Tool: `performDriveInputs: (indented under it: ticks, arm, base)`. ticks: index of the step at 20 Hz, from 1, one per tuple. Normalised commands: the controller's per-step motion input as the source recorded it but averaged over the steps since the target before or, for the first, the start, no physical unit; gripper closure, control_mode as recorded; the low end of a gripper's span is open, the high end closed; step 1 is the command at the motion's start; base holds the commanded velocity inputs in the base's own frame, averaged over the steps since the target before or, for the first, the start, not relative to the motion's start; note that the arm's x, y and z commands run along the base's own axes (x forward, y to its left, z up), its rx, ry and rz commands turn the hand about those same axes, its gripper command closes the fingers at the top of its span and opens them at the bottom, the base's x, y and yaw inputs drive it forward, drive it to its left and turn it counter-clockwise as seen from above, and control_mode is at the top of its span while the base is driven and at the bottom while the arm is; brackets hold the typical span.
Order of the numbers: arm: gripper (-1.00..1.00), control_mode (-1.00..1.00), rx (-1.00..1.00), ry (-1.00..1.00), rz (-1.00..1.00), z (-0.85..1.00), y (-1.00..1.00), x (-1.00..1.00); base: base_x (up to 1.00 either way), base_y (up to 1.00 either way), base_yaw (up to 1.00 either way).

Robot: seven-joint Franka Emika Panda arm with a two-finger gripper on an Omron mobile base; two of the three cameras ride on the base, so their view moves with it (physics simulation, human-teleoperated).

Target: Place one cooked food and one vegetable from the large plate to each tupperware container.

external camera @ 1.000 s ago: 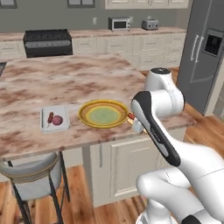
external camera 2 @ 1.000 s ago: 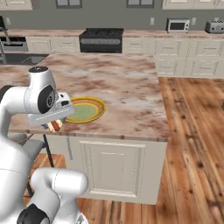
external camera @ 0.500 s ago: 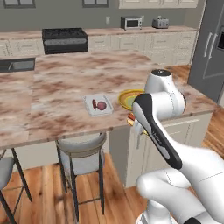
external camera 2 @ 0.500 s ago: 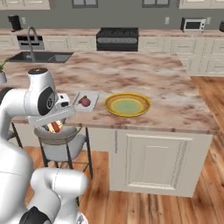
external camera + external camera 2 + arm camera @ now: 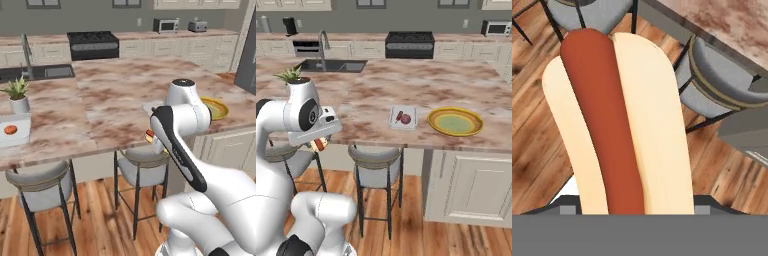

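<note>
Just off the counter edge, over the stools [image 5: 373,160], you are carrying a hot dog [image 5: 614,125] in the gripper [image 5: 318,145], jaws closed around the bun. While driving, a jolt risks dropping it before reaching the far tupperware container [image 5: 14,129]; the large plate [image 5: 455,121] is sitting well behind.

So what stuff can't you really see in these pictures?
- The gripper fingertips: in the hand view the long hot dog in its pale bun covers them.
- The hot dog in the left base view: the white arm hides all but its end.
- The small dark red foods in the near grey-white tray: too small to name.
- The far grey-white tray: cut off by the left edge; its orange food is too small to name.
</note>
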Motion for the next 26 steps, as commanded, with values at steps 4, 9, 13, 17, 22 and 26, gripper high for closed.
performDriveInputs:
  ticks: [4, 9, 13, 17, 22, 26]
  arm:
    - [1.00, 1.00, 0.00, 0.00, 0.00, 0.00, 0.00, 0.00]
    - [1.00, 1.00, 0.00, 0.00, 0.00, 0.00, 0.00, 0.00]
    - [1.00, 1.00, 0.00, 0.00, 0.00, 0.00, 0.00, 0.00]
    - [1.00, 1.00, 0.00, 0.00, 0.00, 0.00, 0.00, 0.00]
    - [1.00, 1.00, 0.00, 0.00, 0.00, 0.00, 0.00, 0.00]
    - [1.00, 1.00, 0.00, 0.00, 0.00, 0.00, 0.00, 0.00]
  base:
    - [0.00, 1.00, -0.03]
    - [0.03, 1.00, -0.04]
    - [0.23, 1.00, -0.07]
    - [0.46, 0.96, -0.19]
    - [0.41, 0.82, -0.22]
    - [0.17, 0.60, -0.21]
